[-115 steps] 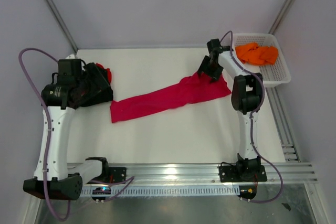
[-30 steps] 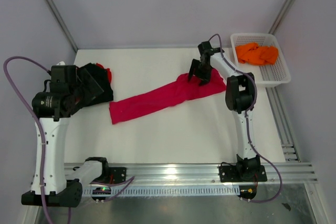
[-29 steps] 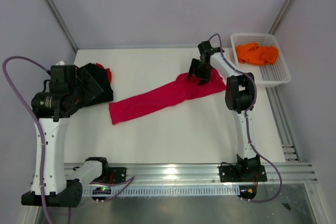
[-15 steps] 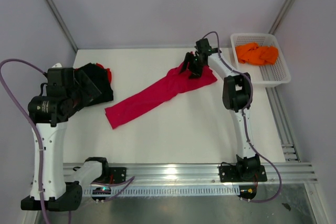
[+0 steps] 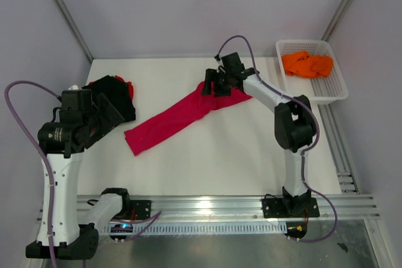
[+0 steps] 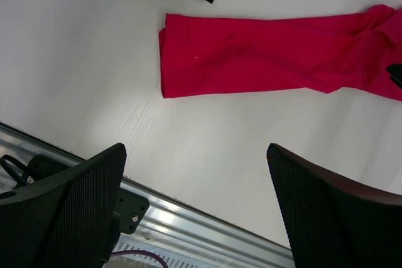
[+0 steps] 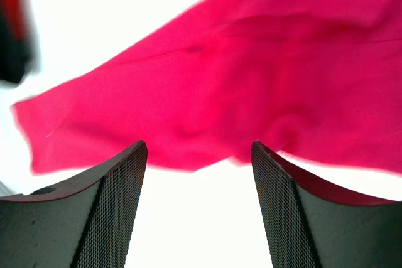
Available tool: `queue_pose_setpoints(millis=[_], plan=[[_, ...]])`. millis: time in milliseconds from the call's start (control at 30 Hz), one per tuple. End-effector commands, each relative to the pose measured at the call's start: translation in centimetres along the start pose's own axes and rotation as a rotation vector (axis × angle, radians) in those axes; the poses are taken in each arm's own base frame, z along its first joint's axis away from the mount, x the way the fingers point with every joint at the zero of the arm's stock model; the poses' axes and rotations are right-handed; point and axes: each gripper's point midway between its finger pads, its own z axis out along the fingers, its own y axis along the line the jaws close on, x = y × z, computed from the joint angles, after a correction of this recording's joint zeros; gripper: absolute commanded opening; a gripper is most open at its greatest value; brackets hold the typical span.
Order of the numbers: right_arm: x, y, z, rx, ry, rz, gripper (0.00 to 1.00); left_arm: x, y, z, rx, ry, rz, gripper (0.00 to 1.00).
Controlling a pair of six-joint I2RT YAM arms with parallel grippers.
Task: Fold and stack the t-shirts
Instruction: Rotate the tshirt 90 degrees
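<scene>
A long crimson t-shirt (image 5: pixel 173 119) lies bunched in a diagonal strip across the table; in the left wrist view the crimson t-shirt (image 6: pixel 270 54) is seen in part. My right gripper (image 5: pixel 213 86) hovers over its far right end. It stands open in the right wrist view (image 7: pixel 198 144), with bare table between the fingers and the cloth (image 7: pixel 251 80) just past the tips. My left gripper (image 5: pixel 110 110) is open too (image 6: pixel 195 149), raised by the black t-shirt (image 5: pixel 116 91), which has a bit of red cloth (image 5: pixel 130 85) behind it. An orange t-shirt (image 5: pixel 308 64) lies in the basket.
The white mesh basket (image 5: pixel 333 89) stands at the far right corner. An aluminium rail (image 5: pixel 207 205) runs along the near edge and shows in the left wrist view as the rail (image 6: pixel 188 214). Grey walls close in the back and both sides.
My right gripper has swept left along the far side, and the crimson shirt's far end has shifted left with it. The left arm has drifted slightly nearer.
</scene>
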Motion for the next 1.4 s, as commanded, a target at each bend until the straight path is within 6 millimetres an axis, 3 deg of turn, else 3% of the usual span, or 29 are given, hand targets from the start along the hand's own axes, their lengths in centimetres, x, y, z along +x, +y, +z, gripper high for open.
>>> queue_pose_setpoints(millis=[0,100,233,333,433,533,633,833,1033,1200,1367], plan=[[-5.6,8.1,-8.3,-0.121,-0.316,-0.217,0.71,0.4,-0.5,0.2,0.039,0.007,-0.017,0.96],[-5.2,10.0,-11.5,-0.153,-0.371,-0.226,0.72,0.8,-0.7,0.7,0.044,0.025,-0.020,0.96],[-2.2,11.3,-11.7,-0.192,-0.290,-0.230,0.72,1.0,-0.8,1.0,0.050,0.033,-0.018,0.97],[0.9,12.1,-10.1,-0.212,-0.215,-0.233,0.72,0.8,-1.1,1.0,0.063,0.028,-0.019,0.96],[5.5,13.0,-7.0,-0.251,-0.115,-0.220,0.72,0.7,-1.7,1.3,0.086,0.030,-0.029,0.96],[9.7,15.8,-4.5,-0.329,-0.016,-0.213,0.72,0.7,-2.2,1.6,0.104,0.032,-0.043,0.96],[12.4,19.5,-3.1,-0.395,0.034,-0.229,0.72,0.6,-2.2,1.6,0.102,0.026,-0.049,0.97],[15.9,25.7,-1.8,-0.503,0.113,-0.257,0.72,-0.2,-1.7,1.3,0.081,-0.019,-0.051,0.96],[18.8,28.9,-0.3,-0.560,0.170,-0.264,0.72,-0.3,-1.2,1.0,0.064,-0.029,-0.043,0.96],[20.5,29.6,1.5,-0.578,0.179,-0.270,0.72,-0.1,-1.0,0.8,0.059,-0.025,-0.041,0.96],[20.6,29.8,3.3,-0.621,0.133,-0.257,0.72,0.5,-1.1,0.5,0.082,-0.010,-0.053,0.96]])
